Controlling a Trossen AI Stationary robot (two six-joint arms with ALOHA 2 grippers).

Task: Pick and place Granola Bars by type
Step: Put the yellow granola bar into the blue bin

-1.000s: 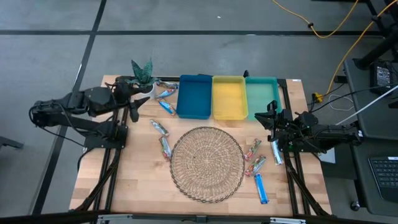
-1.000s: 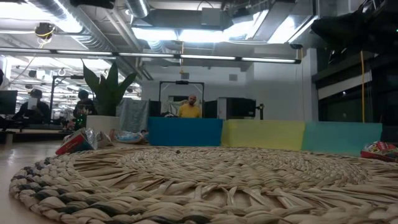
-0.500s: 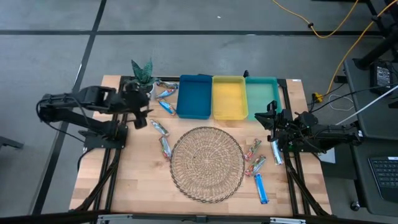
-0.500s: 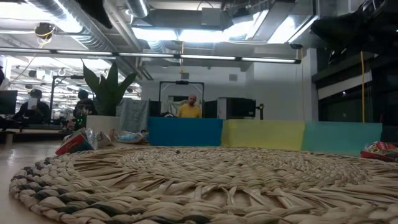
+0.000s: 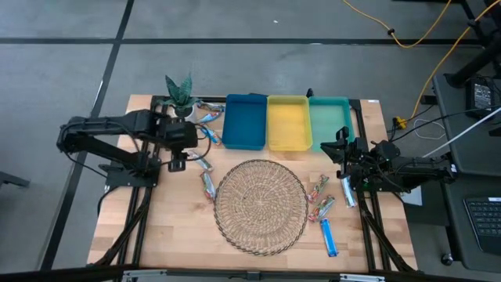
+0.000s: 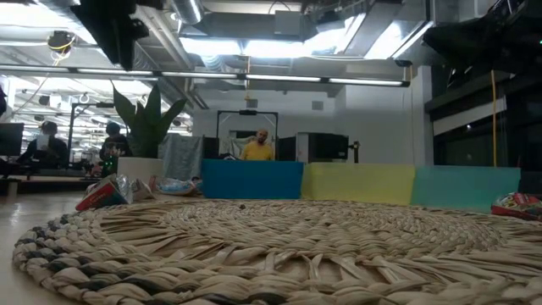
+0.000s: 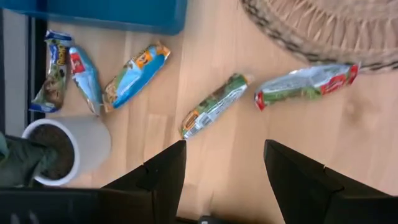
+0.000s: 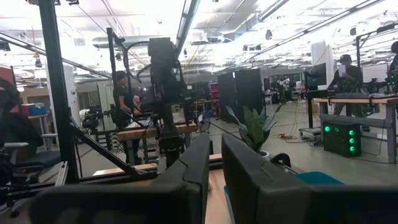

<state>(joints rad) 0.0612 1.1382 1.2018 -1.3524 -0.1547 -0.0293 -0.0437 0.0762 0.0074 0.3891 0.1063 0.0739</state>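
Granola bars lie loose on the wooden table. A red-green bar (image 5: 200, 160) (image 7: 214, 106) and a silver-white one (image 5: 207, 186) (image 7: 305, 83) lie left of the round wicker mat (image 5: 261, 205). Blue bars (image 7: 137, 73) (image 7: 84, 78) lie by the plant pot (image 7: 68, 146). Four more bars (image 5: 319, 188) (image 5: 322, 207) (image 5: 329, 236) lie right of the mat. My left gripper (image 5: 178, 162) (image 7: 224, 165) hangs open above the table, pointing steeply down, just left of the red-green bar. My right gripper (image 5: 347, 192) (image 8: 214, 180) waits shut at the right edge.
Blue (image 5: 244, 121), yellow (image 5: 288, 123) and teal (image 5: 330, 121) trays stand side by side along the far edge. A potted plant (image 5: 178, 95) stands at the far left. Bare wood shows near the front left of the table. People sit at desks in the room beyond.
My left gripper has swung out from beside the plant toward the table's near edge and the mat. It has sunk and tipped from nearly level to pointing steeply down, and now hangs over the bars left of the mat. No bar has moved.
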